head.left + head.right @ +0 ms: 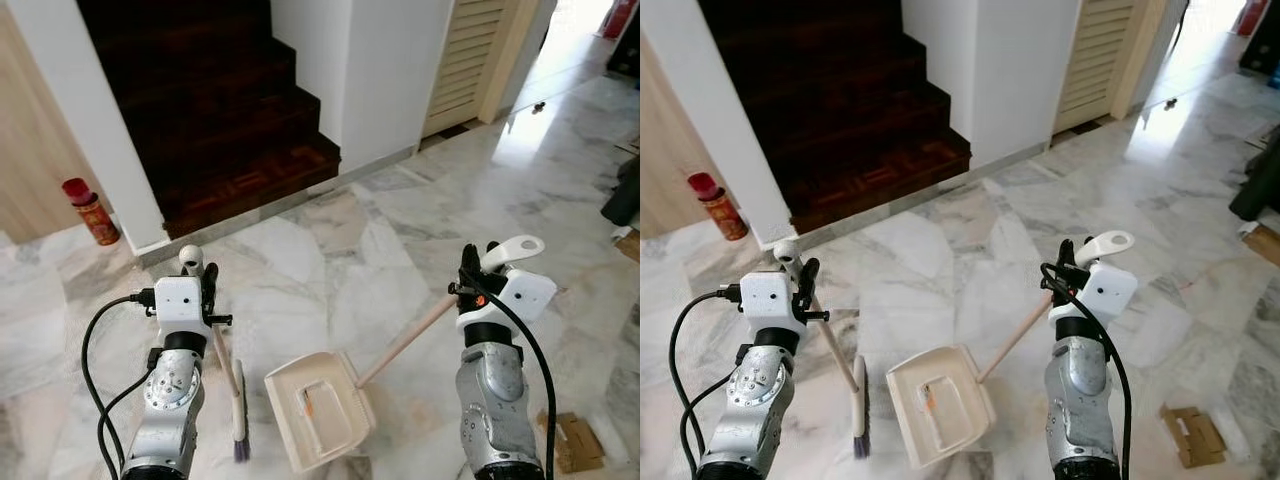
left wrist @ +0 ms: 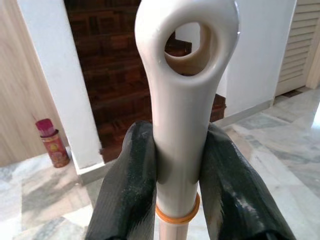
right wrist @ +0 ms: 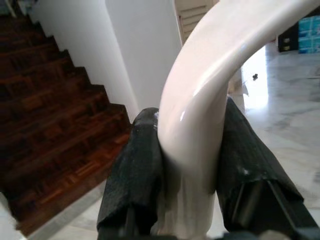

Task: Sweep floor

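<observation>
My left gripper (image 1: 204, 282) is shut on the white top of a broom handle (image 2: 182, 100), which has a hanging hole at its end. The tan shaft slopes down to the broom head (image 1: 239, 415), whose purple bristles rest on the marble floor. My right gripper (image 1: 477, 268) is shut on the curved white handle end (image 3: 210, 75) of a long-handled dustpan. The cream dustpan (image 1: 318, 408) lies flat on the floor between my arms, just right of the broom head, with a small orange scrap (image 1: 309, 404) inside it.
Dark wooden stairs (image 1: 220, 110) rise straight ahead between white walls. A red canister (image 1: 90, 210) stands at the left wall. A louvred door (image 1: 465, 60) is at the far right. A cardboard scrap (image 1: 572, 440) lies near my right arm, and a dark object (image 1: 625, 195) sits at the right edge.
</observation>
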Controlling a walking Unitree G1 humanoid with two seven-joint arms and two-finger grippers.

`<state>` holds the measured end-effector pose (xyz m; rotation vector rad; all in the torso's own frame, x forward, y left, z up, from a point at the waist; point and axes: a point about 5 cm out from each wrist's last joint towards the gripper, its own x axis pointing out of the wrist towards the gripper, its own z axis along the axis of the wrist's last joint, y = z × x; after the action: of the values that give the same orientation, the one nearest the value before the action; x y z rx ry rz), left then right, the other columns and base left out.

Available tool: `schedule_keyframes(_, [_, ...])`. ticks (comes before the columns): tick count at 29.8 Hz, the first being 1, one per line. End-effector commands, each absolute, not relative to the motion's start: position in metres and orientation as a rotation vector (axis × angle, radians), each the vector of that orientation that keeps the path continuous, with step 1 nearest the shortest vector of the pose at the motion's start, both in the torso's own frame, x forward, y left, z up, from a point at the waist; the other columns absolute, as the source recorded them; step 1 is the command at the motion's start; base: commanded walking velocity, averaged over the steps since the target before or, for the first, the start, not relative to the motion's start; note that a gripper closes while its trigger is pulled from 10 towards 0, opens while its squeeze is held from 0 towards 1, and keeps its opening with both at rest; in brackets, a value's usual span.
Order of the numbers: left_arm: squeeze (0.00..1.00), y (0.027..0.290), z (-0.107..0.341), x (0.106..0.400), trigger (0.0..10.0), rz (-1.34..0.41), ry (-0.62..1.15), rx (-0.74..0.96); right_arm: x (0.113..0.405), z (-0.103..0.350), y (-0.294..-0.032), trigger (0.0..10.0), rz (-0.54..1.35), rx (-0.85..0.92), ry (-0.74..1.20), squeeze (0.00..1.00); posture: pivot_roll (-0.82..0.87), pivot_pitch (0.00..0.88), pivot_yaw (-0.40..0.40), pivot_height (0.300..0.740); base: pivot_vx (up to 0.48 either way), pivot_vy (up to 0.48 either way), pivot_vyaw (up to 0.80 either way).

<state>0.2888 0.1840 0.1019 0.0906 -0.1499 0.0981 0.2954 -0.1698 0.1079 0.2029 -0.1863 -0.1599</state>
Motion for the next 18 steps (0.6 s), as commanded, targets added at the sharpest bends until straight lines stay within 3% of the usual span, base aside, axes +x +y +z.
schedule_keyframes(1, [0.00, 0.1799, 0.1143, 0.2945, 10.0, 0.082, -0.198, 0.089, 0.2986, 0.1176, -0.1735, 10.0, -0.172, 0.215, -0.227, 0.00, 0.00, 0.000, 0.033, 0.740, 0.000, 0.337, 0.00])
schedule_keyframes(18, [0.00, 0.1785, 0.1144, 0.2930, 10.0, 0.062, -0.194, 0.092, 0.2970, 0.1150, -0.1673, 10.0, -0.154, 0.222, -0.211, 0.00, 0.00, 0.000, 0.042, 0.740, 0.000, 0.339, 0.00])
